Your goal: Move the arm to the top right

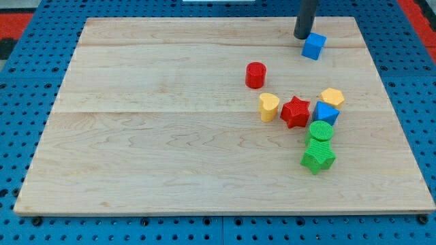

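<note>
My tip (302,37) rests on the wooden board (170,136) near the view's top right. It stands just to the left of a blue cube (314,45), touching or nearly touching it. Lower down sits a red cylinder (255,75). Below that lies a cluster: a yellow heart (268,107), a red star (296,111), a yellow hexagon (332,98), a blue triangular block (326,113), a green cylinder (321,131) and a green star-shaped block (318,156).
The board lies on a blue pegboard surface (20,102). Red patches show at the view's top left corner (17,17) and top right corner (415,10).
</note>
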Available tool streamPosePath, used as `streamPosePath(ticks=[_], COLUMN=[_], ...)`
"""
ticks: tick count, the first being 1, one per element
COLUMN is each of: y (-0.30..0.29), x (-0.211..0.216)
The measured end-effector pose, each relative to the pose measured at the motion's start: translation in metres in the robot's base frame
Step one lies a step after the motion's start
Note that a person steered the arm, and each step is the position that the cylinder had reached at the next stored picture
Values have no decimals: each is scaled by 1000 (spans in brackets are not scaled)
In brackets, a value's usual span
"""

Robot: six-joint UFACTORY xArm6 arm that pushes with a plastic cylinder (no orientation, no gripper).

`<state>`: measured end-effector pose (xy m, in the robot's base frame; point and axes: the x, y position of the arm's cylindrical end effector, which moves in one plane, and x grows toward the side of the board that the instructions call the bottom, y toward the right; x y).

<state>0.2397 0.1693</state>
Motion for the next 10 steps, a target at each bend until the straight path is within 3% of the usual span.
streamPosePath(ticks=[3,10], y=[31,32], x=[-47,-47])
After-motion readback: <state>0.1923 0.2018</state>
